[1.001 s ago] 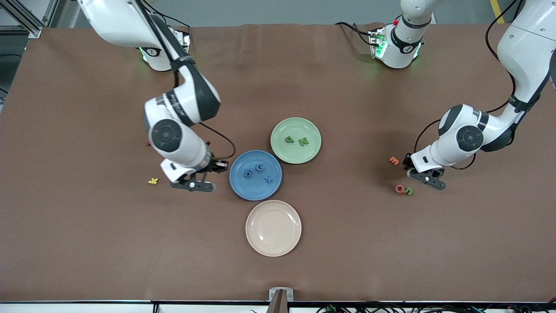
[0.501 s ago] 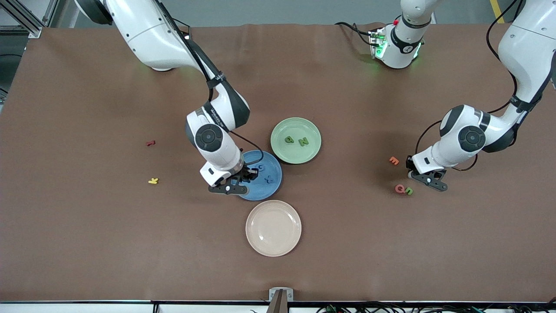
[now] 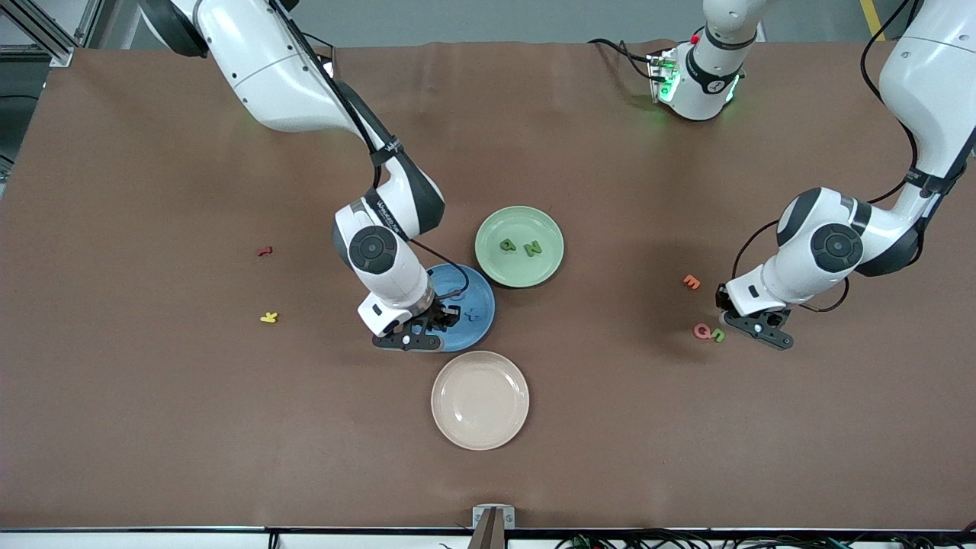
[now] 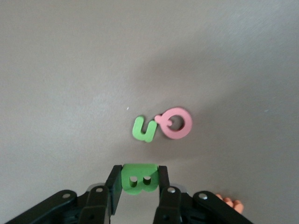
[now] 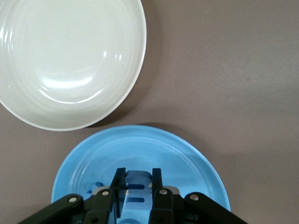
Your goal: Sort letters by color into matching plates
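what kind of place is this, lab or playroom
Likely a robotics lab: two arms are fixed at a brown-covered table, cables trail along its edge, and toy letters are being sorted into the blue plate and green plate.

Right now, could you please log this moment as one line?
right hand: holds blue E over blue plate | left hand: holds green B over table

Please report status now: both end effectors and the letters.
Left end effector shut on green B. Right end effector shut on blue E, over blue plate.
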Robot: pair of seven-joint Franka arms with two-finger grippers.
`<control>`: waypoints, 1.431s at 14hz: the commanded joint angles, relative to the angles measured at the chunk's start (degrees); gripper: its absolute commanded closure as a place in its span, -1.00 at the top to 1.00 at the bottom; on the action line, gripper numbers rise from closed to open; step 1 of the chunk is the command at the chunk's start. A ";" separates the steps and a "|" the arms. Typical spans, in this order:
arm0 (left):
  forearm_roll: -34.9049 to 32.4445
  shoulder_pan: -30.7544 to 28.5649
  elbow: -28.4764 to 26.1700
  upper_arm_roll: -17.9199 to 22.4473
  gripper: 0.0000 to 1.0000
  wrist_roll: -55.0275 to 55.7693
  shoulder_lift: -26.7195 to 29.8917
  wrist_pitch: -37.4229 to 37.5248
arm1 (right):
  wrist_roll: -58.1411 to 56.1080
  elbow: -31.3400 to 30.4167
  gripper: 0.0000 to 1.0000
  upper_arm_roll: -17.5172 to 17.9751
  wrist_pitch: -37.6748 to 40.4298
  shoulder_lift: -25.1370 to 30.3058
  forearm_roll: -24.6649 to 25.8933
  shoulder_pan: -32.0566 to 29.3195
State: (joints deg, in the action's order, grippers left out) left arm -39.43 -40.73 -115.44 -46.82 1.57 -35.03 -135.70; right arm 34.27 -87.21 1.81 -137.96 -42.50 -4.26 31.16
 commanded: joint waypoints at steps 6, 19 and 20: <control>3.48 5.31 5.22 -0.56 -1.00 3.08 0.22 6.50 | 0.62 1.96 0.80 -0.22 -0.38 -1.19 -0.31 0.65; 4.28 6.54 6.01 -0.64 -1.00 3.70 0.22 7.64 | -4.37 1.17 1.00 -0.58 38.78 24.01 -0.30 -6.10; 4.28 6.54 6.01 -0.64 -1.00 3.79 0.22 7.64 | -6.13 0.99 1.00 -0.58 41.95 25.95 -0.31 -7.68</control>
State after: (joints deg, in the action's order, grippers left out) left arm -35.90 -34.56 -110.02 -47.30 4.79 -35.05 -129.22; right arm 31.57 -83.26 0.55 -100.29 -21.61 -4.22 26.78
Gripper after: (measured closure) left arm 0.648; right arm 0.000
